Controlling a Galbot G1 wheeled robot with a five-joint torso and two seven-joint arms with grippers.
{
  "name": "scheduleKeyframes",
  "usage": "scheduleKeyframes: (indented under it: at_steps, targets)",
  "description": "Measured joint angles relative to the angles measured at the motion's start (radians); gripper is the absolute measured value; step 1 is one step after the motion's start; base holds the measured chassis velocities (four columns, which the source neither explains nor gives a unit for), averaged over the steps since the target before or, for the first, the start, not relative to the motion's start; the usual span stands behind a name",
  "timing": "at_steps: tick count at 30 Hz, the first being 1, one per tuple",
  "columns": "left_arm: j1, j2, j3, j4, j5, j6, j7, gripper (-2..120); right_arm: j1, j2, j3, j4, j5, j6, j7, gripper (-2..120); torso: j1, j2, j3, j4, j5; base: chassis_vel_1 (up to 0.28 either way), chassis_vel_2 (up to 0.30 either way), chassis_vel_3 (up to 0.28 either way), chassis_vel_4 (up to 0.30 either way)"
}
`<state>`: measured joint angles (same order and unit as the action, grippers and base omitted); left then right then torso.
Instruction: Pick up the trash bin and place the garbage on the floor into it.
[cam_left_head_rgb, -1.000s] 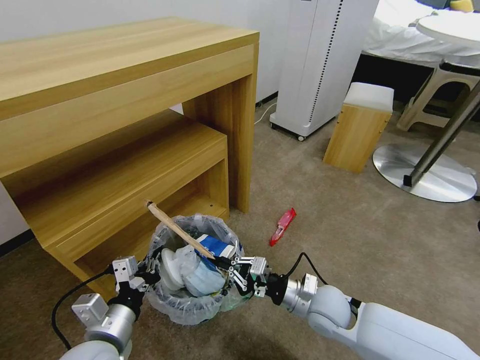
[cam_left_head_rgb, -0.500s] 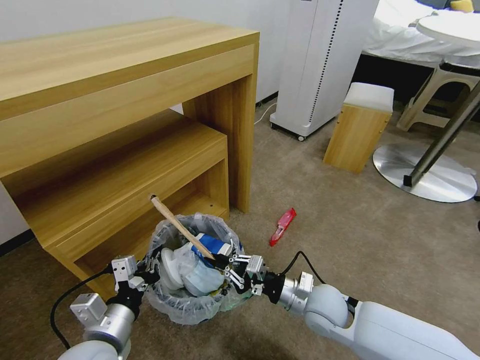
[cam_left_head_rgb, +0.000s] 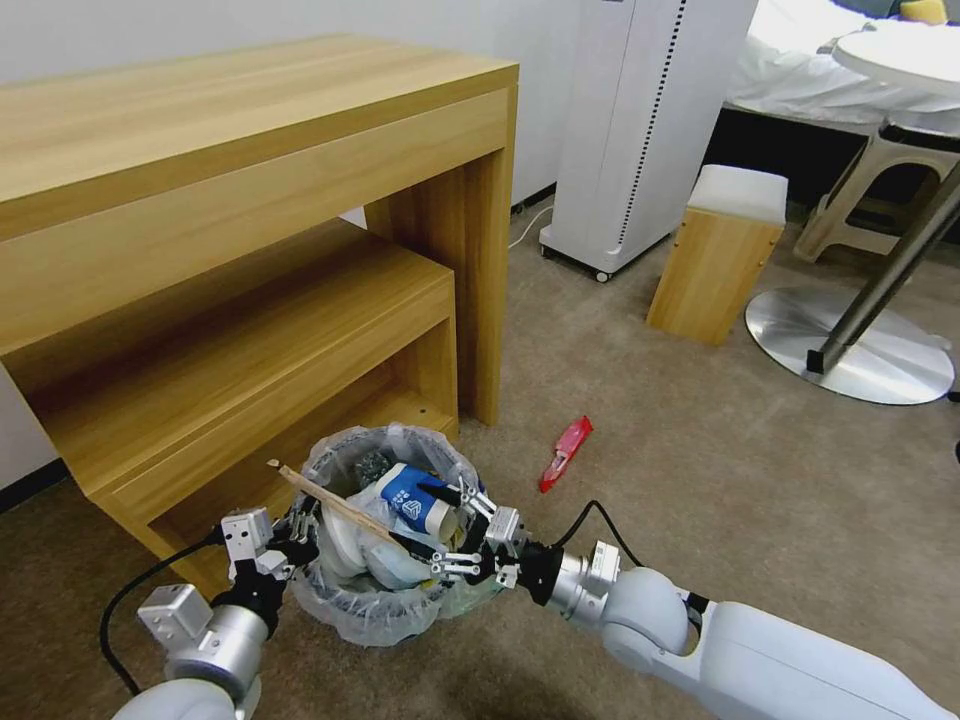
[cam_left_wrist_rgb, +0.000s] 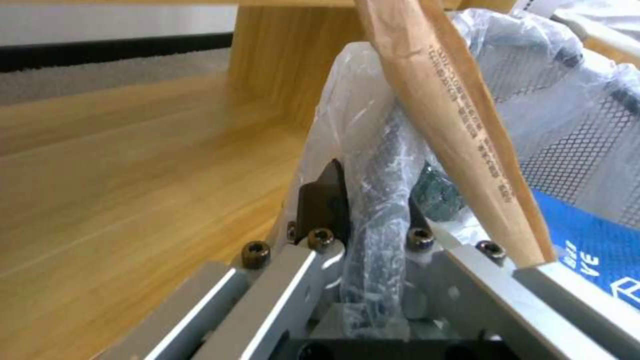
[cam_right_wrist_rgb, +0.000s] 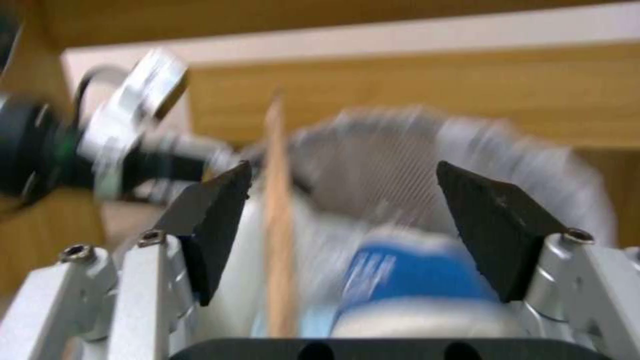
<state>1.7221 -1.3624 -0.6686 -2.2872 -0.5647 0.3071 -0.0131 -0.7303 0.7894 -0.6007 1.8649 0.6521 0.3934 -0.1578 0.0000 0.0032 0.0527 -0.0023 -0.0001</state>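
Full trash bin (cam_left_head_rgb: 385, 610): stick (cam_left_head_rgb: 330, 500), cup (cam_left_head_rgb: 415, 497); left pincer (cam_left_wrist_rgb: 370, 200) clamps rim, right pincer (cam_left_head_rgb: 455, 530) apart.

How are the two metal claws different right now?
The left gripper is shut on the rim of the small black trash bin with its clear liner; the right gripper is spread open above the rubbish. The left sits at the bin's left side, the right at its right. Both are silver with black fingertips.
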Motion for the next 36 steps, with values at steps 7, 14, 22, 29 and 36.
scheduleKeyframes:
  at_steps: [7,14,22,29,36]
  targets:
    - [-0.002,0.003,-0.004,0.024,0.001,0.0,0.0,2,-0.015,0.027,0.071,0.045,0.055,-0.023,0.07,88,0.0,0.0,0.0,0.0001,-0.0001,0.0,0.0,0.0,0.0]
    - [-0.007,0.0,0.001,0.049,0.009,-0.002,0.002,2,-0.062,0.048,0.193,0.077,0.09,-0.042,0.129,93,0.0,0.0,0.0,0.0,0.0,0.0,0.0,0.0,0.0]
    - [0.0,0.018,-0.011,0.047,0.004,-0.005,0.003,2,-0.113,0.046,0.368,0.005,0.128,-0.113,0.361,100,0.0,0.0,0.0,0.0,0.0003,0.0,0.0,0.0,0.0]
    - [0.003,0.034,-0.021,0.049,0.006,-0.006,0.003,2,-0.156,-0.005,0.47,-0.068,0.105,-0.149,0.436,100,0.0,0.0,0.0,0.0001,0.0003,0.0,0.0,0.0,0.0]
    - [0.004,0.062,-0.021,0.054,-0.002,0.001,-0.004,2,-0.192,-0.045,0.546,-0.141,0.066,-0.126,0.432,100,0.0,0.0,0.0,0.0,0.0001,0.0,0.0,0.0,0.0]
